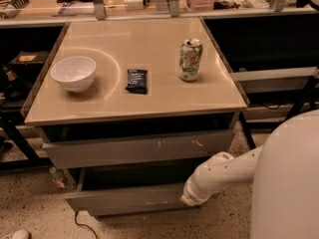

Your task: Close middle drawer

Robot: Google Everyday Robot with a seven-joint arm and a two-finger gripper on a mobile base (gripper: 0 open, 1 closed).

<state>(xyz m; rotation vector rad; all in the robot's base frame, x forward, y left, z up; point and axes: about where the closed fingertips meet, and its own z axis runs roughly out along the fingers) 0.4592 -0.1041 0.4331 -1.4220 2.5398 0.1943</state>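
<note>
On the beige counter (149, 39) we see a white bowl (74, 72) at the left, a dark snack packet (136, 80) lying flat near the middle and an upright drinks can (190, 59) to its right, each apart from the others. Just under the counter's edge we find a grey drawer front with whitish scratch marks (139, 151), and a black cable (84, 227) lies on the speckled floor (30, 208). The gripper (193, 199) is low at the cabinet's front, well apart from them.

– How's the light?
– Warm, dimmish, from overhead. I see a glare arc on the desk (149, 44) beside the bowl (74, 72).
– Shadows?
– Dark inside the middle drawer (124, 200); the gripper (191, 198) at its front's right end shows pale and bright.
</note>
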